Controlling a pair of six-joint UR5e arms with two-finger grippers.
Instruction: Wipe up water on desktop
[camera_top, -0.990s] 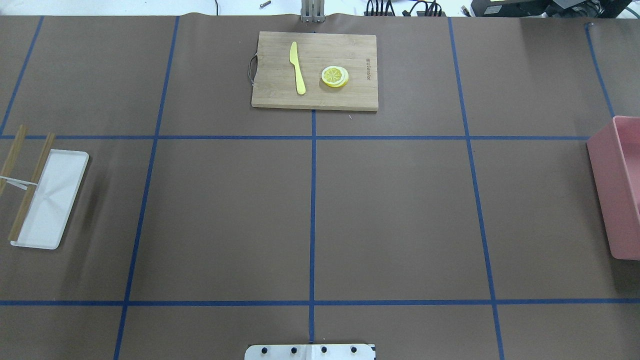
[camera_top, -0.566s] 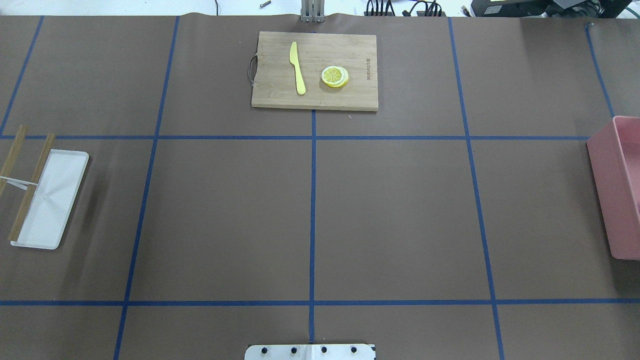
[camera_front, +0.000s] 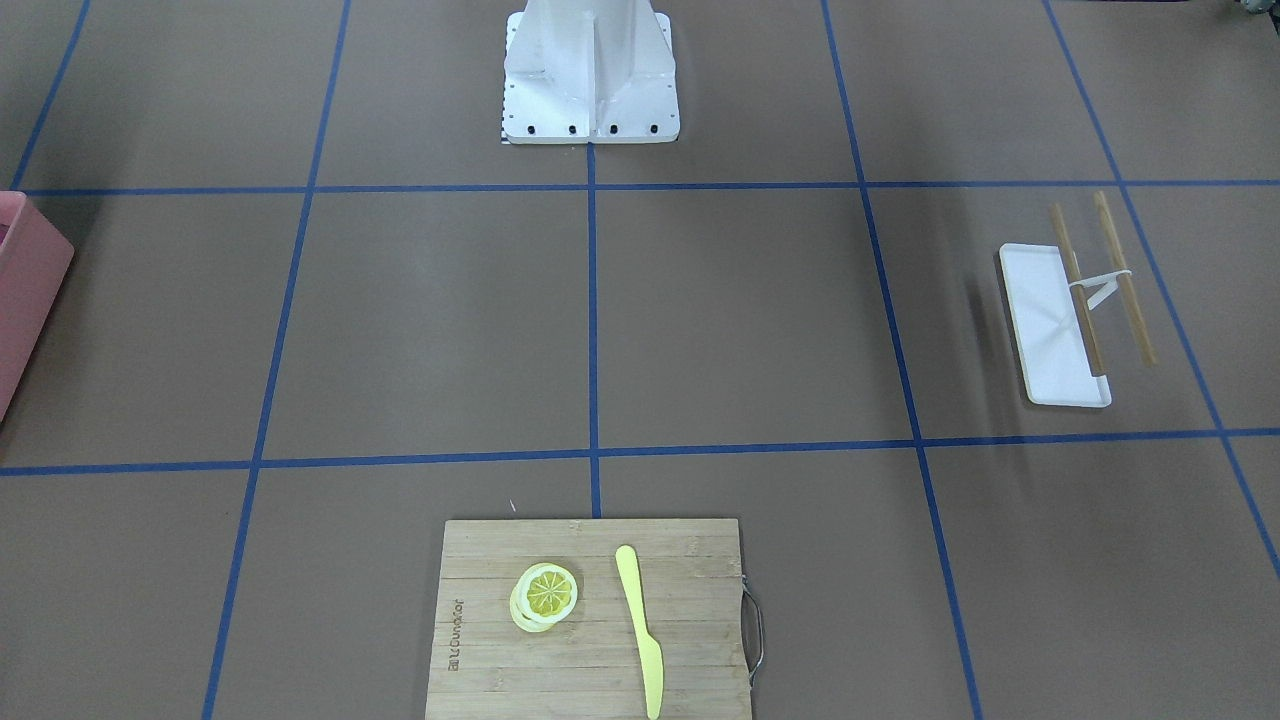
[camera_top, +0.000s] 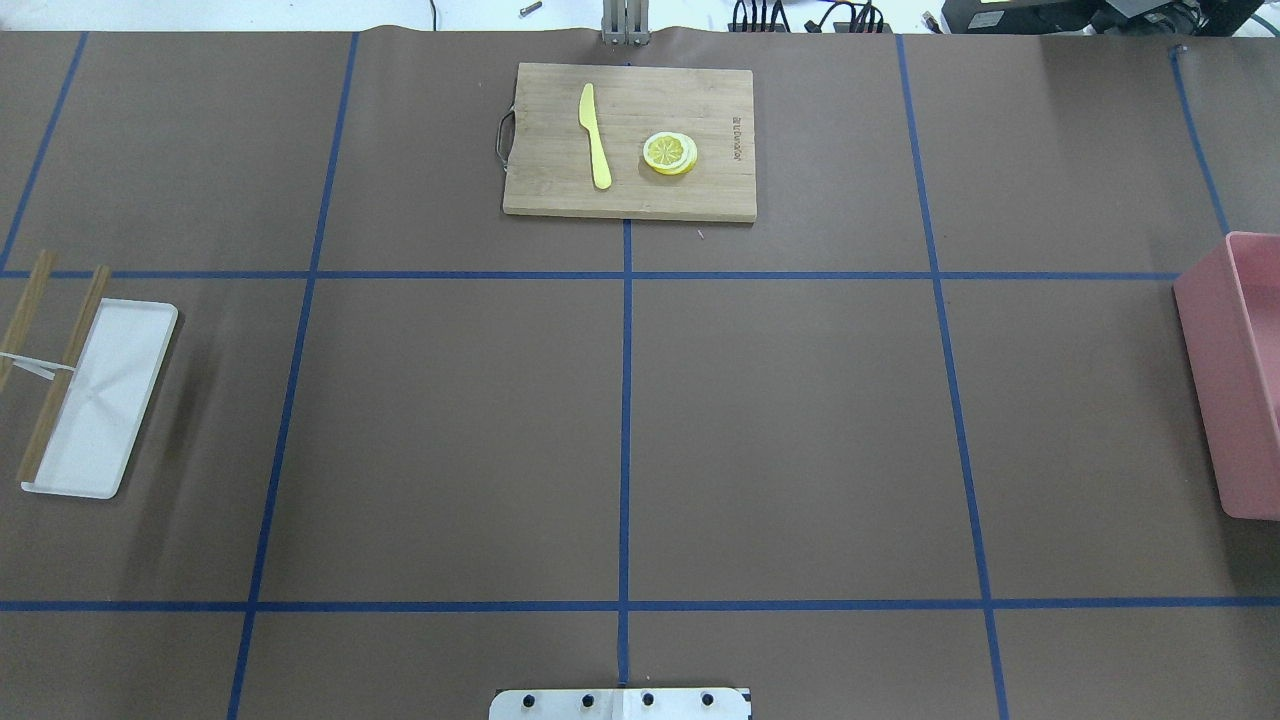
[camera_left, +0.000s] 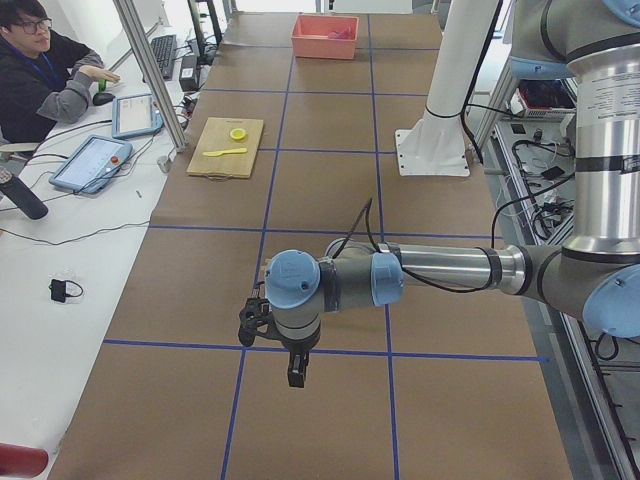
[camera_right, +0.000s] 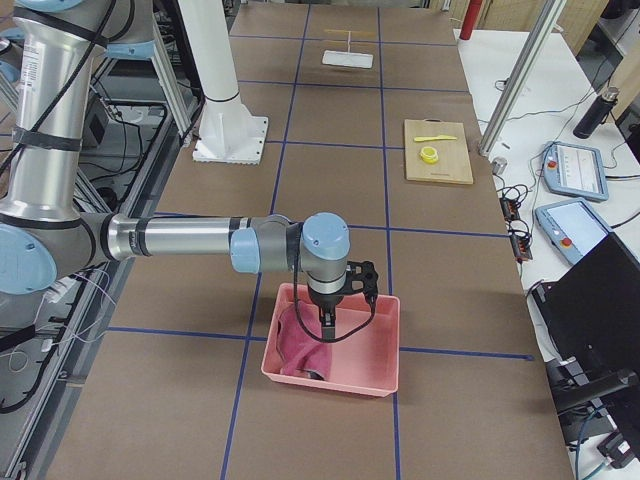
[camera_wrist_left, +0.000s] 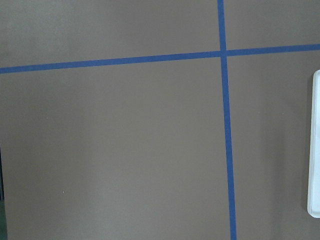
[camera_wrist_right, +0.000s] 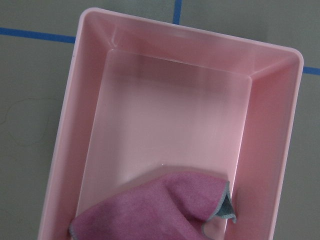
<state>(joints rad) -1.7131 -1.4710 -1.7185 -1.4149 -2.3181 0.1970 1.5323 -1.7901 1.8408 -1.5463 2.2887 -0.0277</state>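
The desktop (camera_top: 800, 430) is a brown surface crossed by blue tape lines; I see no water on it in any view. A magenta cloth (camera_wrist_right: 160, 210) lies crumpled in a pink bin (camera_wrist_right: 75, 125) at the table's right end. My right gripper (camera_right: 327, 325) hangs over that bin just above the cloth (camera_right: 300, 345); I cannot tell whether it is open or shut. My left gripper (camera_left: 297, 376) hangs over bare desktop near a tape line at the left end; I cannot tell its state either. Neither wrist view shows fingers.
A bamboo cutting board (camera_top: 560, 190) at the far middle carries a yellow knife (camera_top: 595, 135) and a lemon slice (camera_top: 669, 153). A white tray (camera_top: 110, 400) with wooden sticks (camera_top: 65, 370) lies at the left. The robot's base plate (camera_top: 620, 703) is at the near edge. An operator (camera_left: 45, 75) sits beyond.
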